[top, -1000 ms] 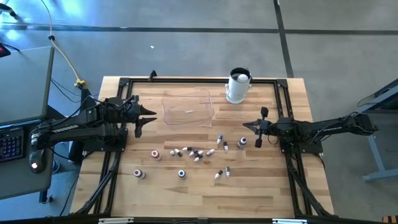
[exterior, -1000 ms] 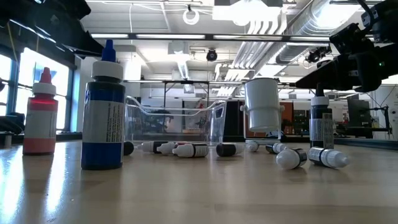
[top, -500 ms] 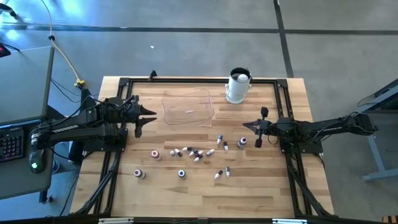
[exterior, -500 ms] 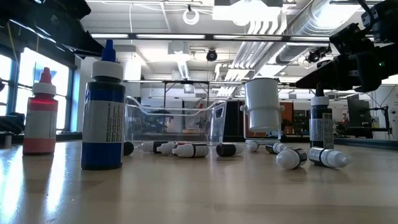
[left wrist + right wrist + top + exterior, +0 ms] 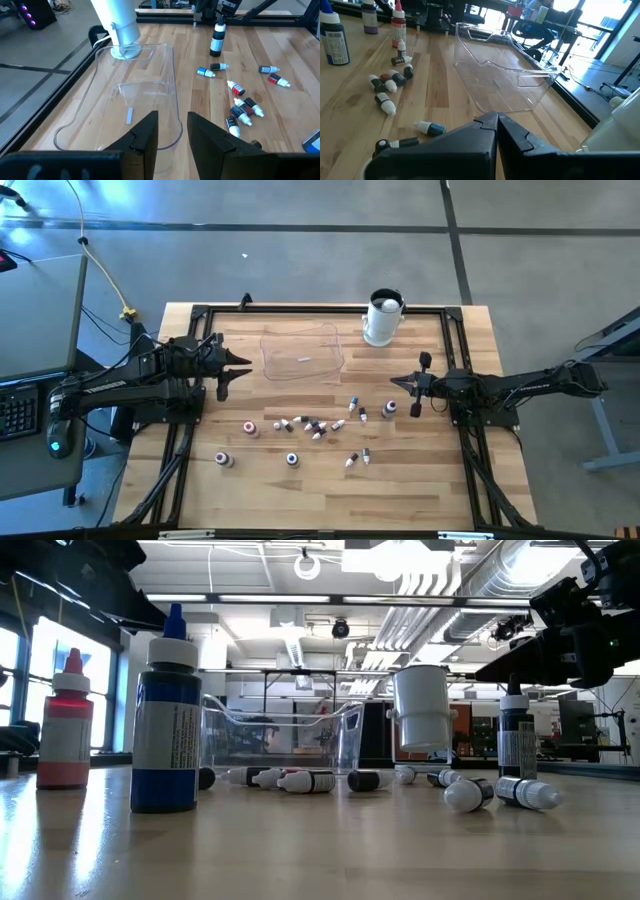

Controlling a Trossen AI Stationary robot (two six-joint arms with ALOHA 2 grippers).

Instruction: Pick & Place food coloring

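The food coloring is several tiny bottles scattered on the wooden table's middle, most lying on their sides. A few stand upright, among them a blue one, a red one and a dark one. My left gripper hovers open over the table's left side, pointing at a clear plastic container, with nothing between its fingers. My right gripper hovers shut at the table's right side, holding nothing, near the upright dark bottle.
A tall white cylindrical container stands at the far edge, just right of the clear container. A black frame rail runs around the table. Bare wood lies along the near edge.
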